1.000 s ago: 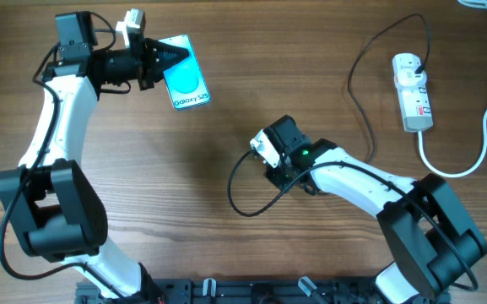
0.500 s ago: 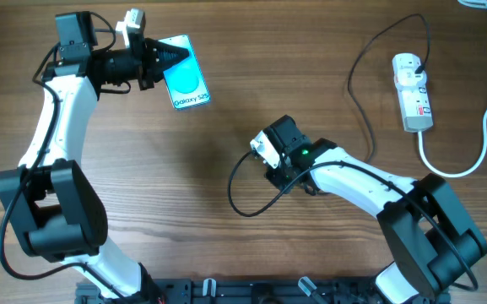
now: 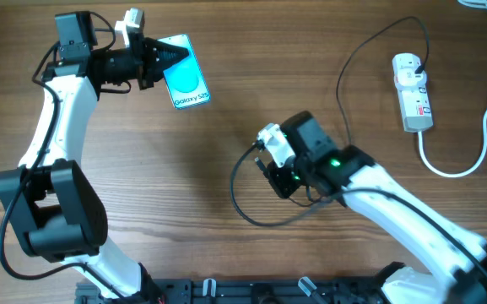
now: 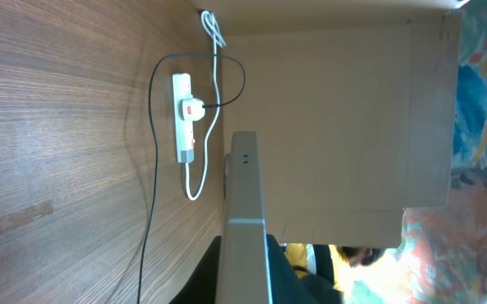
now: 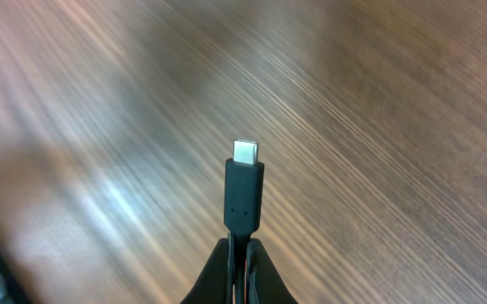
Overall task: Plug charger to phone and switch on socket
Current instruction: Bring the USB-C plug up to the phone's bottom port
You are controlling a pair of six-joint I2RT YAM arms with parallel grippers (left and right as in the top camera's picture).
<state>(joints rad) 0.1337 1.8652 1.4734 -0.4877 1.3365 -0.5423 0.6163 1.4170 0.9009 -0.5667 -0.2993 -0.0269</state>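
Observation:
The phone (image 3: 184, 74), teal-blue screen with "Galaxy S25" text, is held tilted at the upper left by my left gripper (image 3: 160, 57), which is shut on its top end. In the left wrist view the phone (image 4: 245, 219) shows edge-on between the fingers. My right gripper (image 3: 278, 173) is at mid-table, shut on the charger plug (image 5: 245, 192), whose metal tip points away from the fingers (image 5: 243, 253). The black charger cable (image 3: 344, 93) loops from there up to the white socket (image 3: 413, 93) at the far right, which also shows in the left wrist view (image 4: 183, 118).
A thicker white cable (image 3: 471, 160) runs from the socket down and off the right edge. A slack loop of black cable (image 3: 243, 207) lies on the wood below my right gripper. A beige wall (image 4: 344, 127) stands beyond the table.
My right arm has risen with the charger plug; the black cable has bowed further left. My left arm and the phone have not moved.

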